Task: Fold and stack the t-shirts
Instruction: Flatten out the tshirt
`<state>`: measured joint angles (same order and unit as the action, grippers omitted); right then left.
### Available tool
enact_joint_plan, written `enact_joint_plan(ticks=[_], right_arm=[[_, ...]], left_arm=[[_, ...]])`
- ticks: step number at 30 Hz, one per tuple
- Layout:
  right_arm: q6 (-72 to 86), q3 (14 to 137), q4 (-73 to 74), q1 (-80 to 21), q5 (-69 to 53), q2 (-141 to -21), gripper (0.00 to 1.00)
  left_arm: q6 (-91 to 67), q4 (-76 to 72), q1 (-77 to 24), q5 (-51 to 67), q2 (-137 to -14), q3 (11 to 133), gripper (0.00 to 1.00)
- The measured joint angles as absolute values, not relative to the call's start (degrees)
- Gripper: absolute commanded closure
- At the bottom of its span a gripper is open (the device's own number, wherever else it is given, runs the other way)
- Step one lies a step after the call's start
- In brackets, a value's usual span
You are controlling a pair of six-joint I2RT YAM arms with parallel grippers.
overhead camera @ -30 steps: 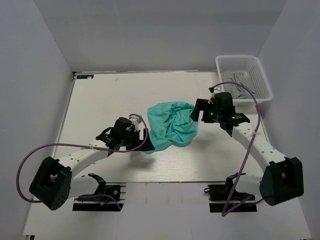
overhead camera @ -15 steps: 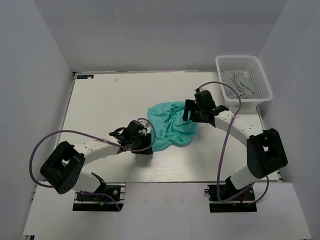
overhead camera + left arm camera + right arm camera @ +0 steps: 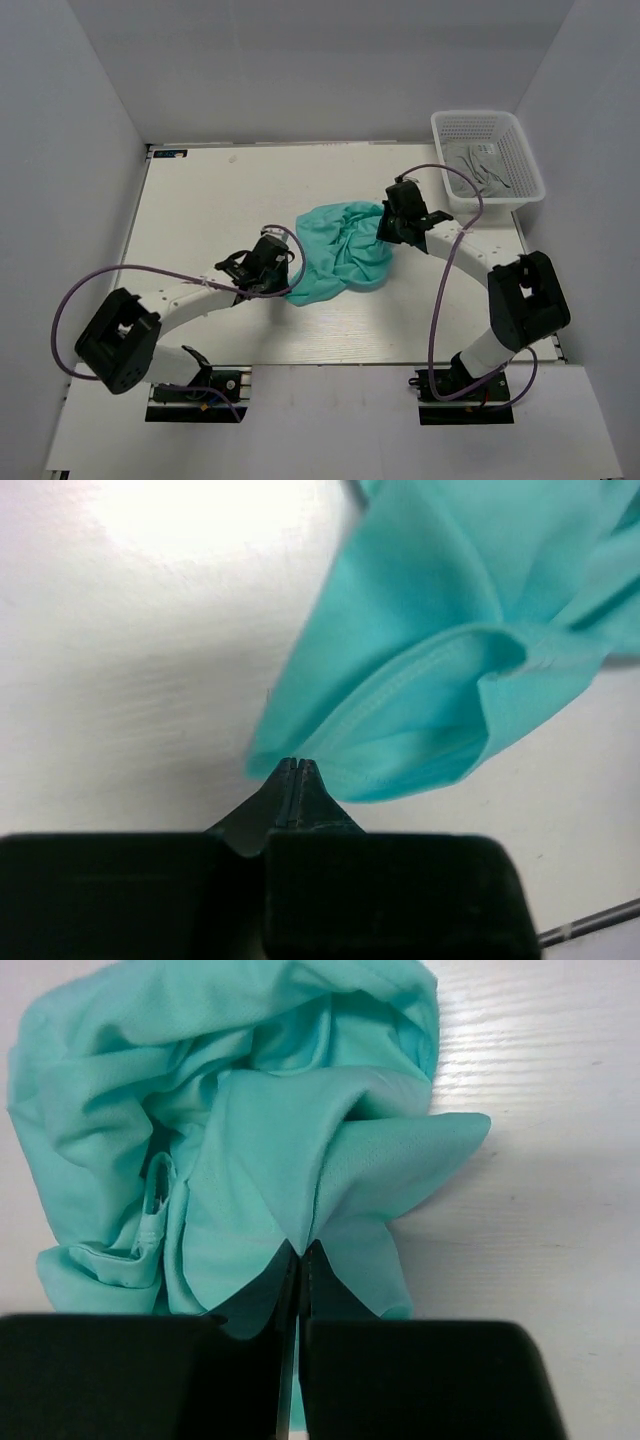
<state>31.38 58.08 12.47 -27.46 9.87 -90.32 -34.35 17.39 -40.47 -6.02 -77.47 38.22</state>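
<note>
Turquoise-green soft cloth's clamped in both: my left pincer (image 3: 297, 778) bites the near-left hem, my right pincer (image 3: 300, 1260) a far-right fold. The plain turquoise-green crumpled t-shirt (image 3: 345, 250) sits bunched between them, mid white worktop (image 3: 200, 200), so I reckon the pull goes apart along that diagonal.

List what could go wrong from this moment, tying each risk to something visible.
1. The left claw pinches only the very edge of the t-shirt; a pull could slip it free.
2. The right claw grips a fold in the crumpled heap, perhaps several layers, so the t-shirt may lift bunched rather than spread flat.
3. The right arm's purple cable loops close to the basket and might snag it.
</note>
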Motion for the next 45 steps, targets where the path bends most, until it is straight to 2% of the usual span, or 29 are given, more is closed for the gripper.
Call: enact_joint_plan(ticks=[9, 10, 11, 12, 13, 14, 17, 21, 26, 29, 30, 32, 33, 35, 36, 37, 42, 45], right_arm=[[30.0, 58.1, 14.0, -27.4, 13.8, -77.3, 1.0], [29.7, 58.1, 14.0, -27.4, 13.7, -75.9, 1.0], [29.5, 58.1, 14.0, -27.4, 13.5, -75.0, 1.0], [29.3, 58.1, 14.0, -27.4, 13.3, -74.2, 1.0], [29.2, 58.1, 14.0, -27.4, 12.8, -73.7, 1.0], [29.1, 58.1, 14.0, -27.4, 12.4, -73.5, 1.0], [28.9, 57.9, 14.1, -27.4, 11.2, -73.8, 1.0], [28.9, 57.5, 14.2, -27.4, 10.2, -74.4, 1.0], [28.8, 57.3, 15.2, -27.4, 9.9, -75.0, 1.0], [28.6, 57.3, 15.5, -27.4, 9.9, -75.2, 1.0], [28.5, 57.3, 15.5, -27.4, 9.9, -75.2, 1.0], [28.5, 57.3, 15.6, -27.4, 9.9, -75.2, 1.0], [28.4, 57.2, 15.6, -27.4, 9.9, -75.2, 1.0], [28.4, 57.2, 15.9, -27.4, 10.0, -75.2, 1.0], [28.3, 57.2, 16.1, -27.4, 10.0, -75.2, 1.0], [28.3, 57.2, 16.4, -27.4, 10.2, -75.1, 1.0], [28.2, 57.1, 17.5, -27.4, 11.3, -74.8, 1.0], [28.0, 58.0, 20.3, -27.4, 14.5, -73.8, 1.0]], left_arm=[[-33.8, 16.0, -40.5, -15.8, -61.9, 43.0, 1.0], [-33.0, 15.3, -40.5, -15.4, -61.3, 43.1, 0.92], [-31.9, 14.7, -40.5, -14.5, -61.2, 43.3, 0.6], [-30.5, 14.2, -40.5, -12.7, -61.9, 43.6, 0.4], [-29.6, 13.6, -40.5, -10.8, -63.0, 44.0, 0.26], [-28.6, 13.2, -40.6, -8.3, -65.1, 44.7, 0.02], [-25.9, 11.4, -41.2, -1.3, -74.1, 47.4, 0.0], [-21.3, 11.3, -43.5, 4.4, -86.4, 50.5, 0.0], [-17.6, 11.1, -45.9, 8.3, -91.4, 50.7, 0.0], [-17.0, 10.7, -46.8, 7.8, -92.2, 51.2, 0.15], [-16.9, 11.0, -47.0, 7.2, -93.3, 52.1, 0.24], [-17.1, 11.5, -47.2, 5.7, -96.2, 54.4, 0.33], [-17.1, 11.7, -47.3, 5.1, -97.8, 55.4, 0.49], [-17.3, 12.1, -47.4, 3.6, -100.6, 56.9, 0.67], [-17.4, 12.4, -47.4, 3.0, -101.3, 57.6, 0.8], [-17.5, 12.4, -47.4, 2.2, -101.5, 58.1, 1.0], [-19.1, 15.7, -47.5, -3.4, -100.5, 58.5, 1.0], [-21.4, 18.9, -47.4, -11.5, -94.6, 58.6, 1.0]])
